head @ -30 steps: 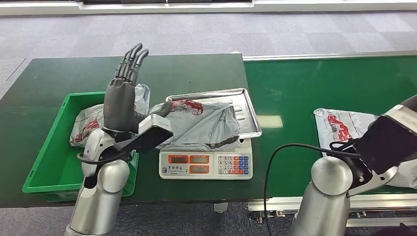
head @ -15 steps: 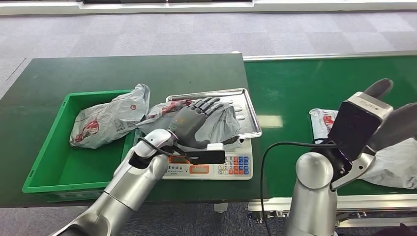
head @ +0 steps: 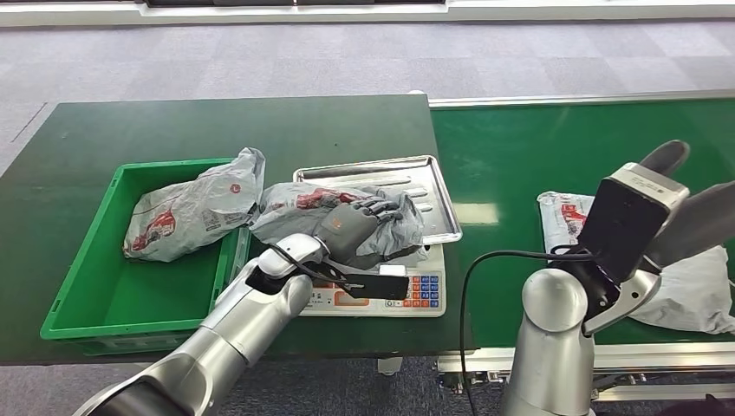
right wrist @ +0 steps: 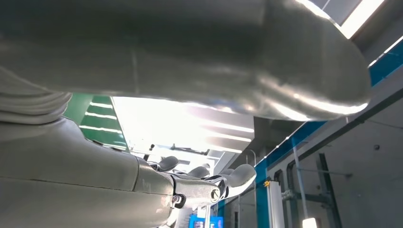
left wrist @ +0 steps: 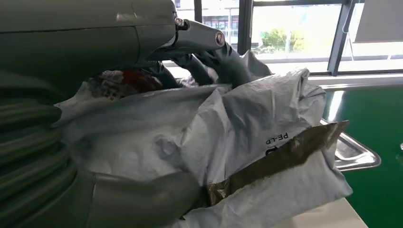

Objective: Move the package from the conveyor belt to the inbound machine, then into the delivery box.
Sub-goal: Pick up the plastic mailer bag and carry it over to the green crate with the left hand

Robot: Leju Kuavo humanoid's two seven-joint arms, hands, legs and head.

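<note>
**L hand on bag at scale: lift to bin next**

Ref = scale (head: pixel 364 290) w/ steel tray (head: pixel 438 186), mid worktop (head: pixel 217 121).

- Grey bag (head: pixel 299 204) lies on the tray, on top of scale. Crumpled; its bin-side end overhangs the tray edge.
- L hand (head: pixel 351 230) sits on bag's near side. Wrist view: fingers (left wrist: pixel 223 52) curl over the top of the bag (left wrist: pixel 247 137), thumb underneath, so it grips the bag. Looks like a real hold, not just resting.
- R hand (head: pixel 685 204) raised over the belt (head: pixel 563 147), on the far side of the scale from the bin. Fingers apart, nothing in them.
- Green bin (head: pixel 82 269) just beside scale on L-arm side, already has one bag (head: pixel 186 212) in it. Another bag (head: pixel 693 286) waits on belt under R hand.

Step (my read): weigh done or nearly, bag goes scale → bin.

How to do it well:
- Soft bag, will sag. Lift straight up first so the loose end clears tray lip and bin wall.
- Don't drag, else tray may shift on scale.
- Drop in the free near half of the bin, not on the bag already there.

Orientation: bag's long axis runs roughly along the tray's long side, bin ↔ belt. Printed red logo faces up, at the bin-side end. Brown tape seam on the hand's side in wrist view.
</note>
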